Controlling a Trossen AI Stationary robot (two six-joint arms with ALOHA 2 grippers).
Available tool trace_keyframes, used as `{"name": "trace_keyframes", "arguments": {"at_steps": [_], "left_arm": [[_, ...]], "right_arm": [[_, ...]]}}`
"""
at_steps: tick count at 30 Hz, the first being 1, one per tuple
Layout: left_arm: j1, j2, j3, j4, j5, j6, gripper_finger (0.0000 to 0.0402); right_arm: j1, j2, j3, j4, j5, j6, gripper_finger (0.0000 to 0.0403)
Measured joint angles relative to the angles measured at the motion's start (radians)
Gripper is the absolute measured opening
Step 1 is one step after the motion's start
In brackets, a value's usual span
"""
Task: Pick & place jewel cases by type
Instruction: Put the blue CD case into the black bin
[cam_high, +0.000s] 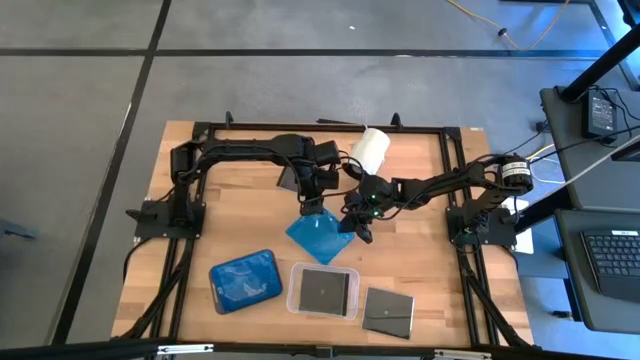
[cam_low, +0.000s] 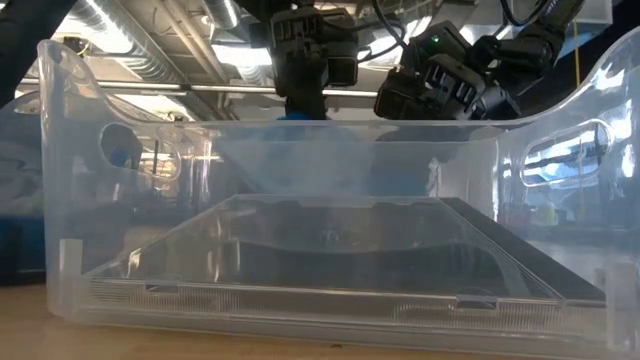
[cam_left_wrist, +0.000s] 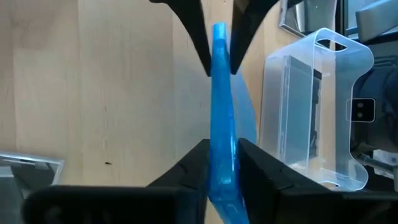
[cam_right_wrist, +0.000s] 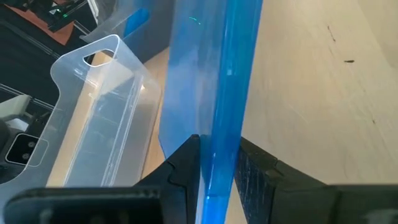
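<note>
- Closest to the low camera stands the clear tray (cam_low: 60, 180), its curved wall filling that view; from above it (cam_high: 296, 290) sits near the table's front edge with a dark jewel case (cam_high: 327, 290) lying flat inside.
- Beneath everything, the wooden table (cam_high: 240, 215) carries both dark arms, which meet over its middle.
- Left of the clear tray lies the blue tray (cam_high: 245, 280), blue translucent plastic showing inside it.
- Between the two grippers hangs a translucent blue jewel case (cam_high: 318, 238), tilted on one corner above the wood, behind the clear tray.
- Right of the clear tray, another dark jewel case (cam_high: 388, 311) lies flat on the table.
- At the table's back edge rests a white cylinder (cam_high: 369, 150).
- From the left, the left gripper (cam_left_wrist: 222, 163) clamps its fingers onto the blue case's thin edge, the plastic filling the gap between them.
- From the right, the right gripper (cam_right_wrist: 218, 167) pinches another edge of the same blue case, both fingers pressed against it.
</note>
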Motion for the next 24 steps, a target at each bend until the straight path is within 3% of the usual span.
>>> {"name": "trace_keyframes", "arguments": {"at_steps": [4, 11, 16, 24], "left_arm": [[0.001, 0.0, 0.0, 0.0, 0.001, 0.0, 0.0047], [0.014, -0.015, -0.002, -0.04, 0.006, 0.005, 0.0049], [0.014, -0.051, -0.005, -0.052, -0.016, 0.008, 0.0041], [0.004, -0.154, -0.005, -0.058, -0.138, -0.02, 0.004]], "right_arm": [[0.0, 0.0, 0.0, 0.0, -0.001, 0.003, 0.0091], [-0.001, -0.012, 0.0, -0.013, -0.038, -0.004, 0.0091], [0.0, -0.071, -0.002, -0.048, 0.028, -0.031, 0.0091], [-0.001, -0.221, -0.001, -0.147, 0.192, -0.06, 0.0091]]}}
